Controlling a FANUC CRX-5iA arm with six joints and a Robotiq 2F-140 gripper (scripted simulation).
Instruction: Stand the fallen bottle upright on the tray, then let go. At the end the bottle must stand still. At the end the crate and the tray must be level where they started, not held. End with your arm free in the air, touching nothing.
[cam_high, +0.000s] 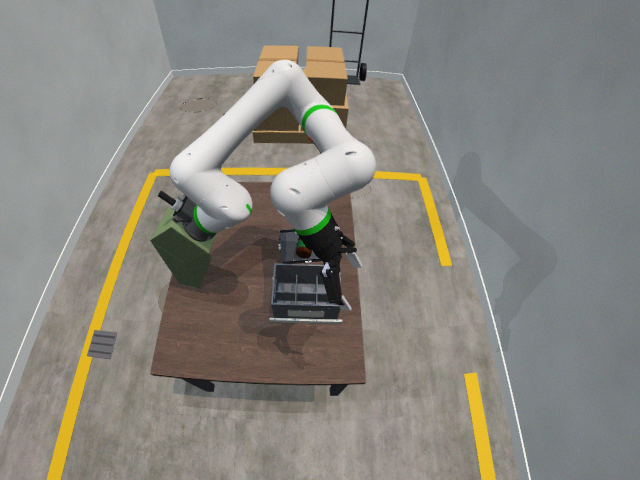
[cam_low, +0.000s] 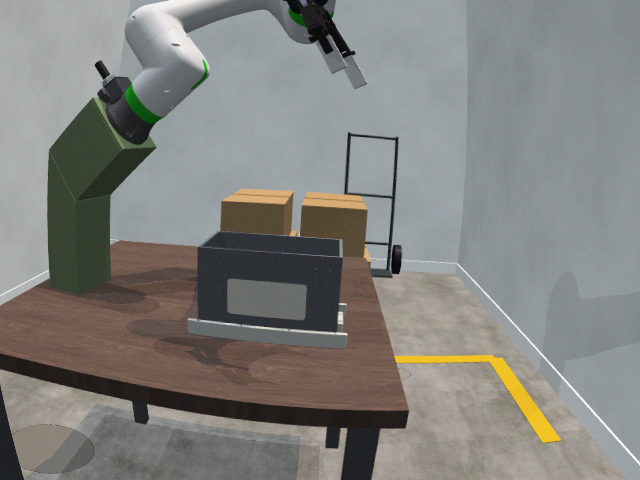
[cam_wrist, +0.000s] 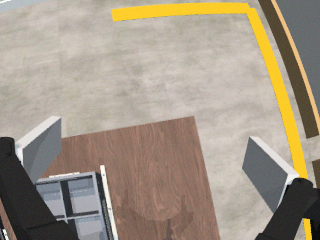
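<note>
The bottle (cam_high: 303, 251) lies on the dark grey tray (cam_high: 287, 246) behind the crate; its brown round end and a bit of green show, the rest is hidden by the arm. The tray and bottle are hidden behind the crate in the exterior view. The dark grey crate (cam_high: 280, 311) (cam_low: 217, 289) (cam_wrist: 75, 217) stands level on the table, with dividers inside. My gripper (cam_high: 349, 281) (cam_low: 345, 68) (cam_wrist: 154, 144) is wide open and empty, high above the table's right side, its fingers slanting down to the right. It touches neither crate nor bottle.
A pale rail (cam_high: 305, 320) (cam_low: 263, 333) (cam_wrist: 109, 205) runs along the crate's front. The table (cam_high: 222, 346) (cam_low: 310, 382) (cam_wrist: 150, 150) ends just right of the crate. A green pedestal (cam_high: 180, 253) (cam_low: 77, 232) carries the arm at the left. Cardboard boxes (cam_high: 325, 72) (cam_low: 333, 227) stand beyond the table.
</note>
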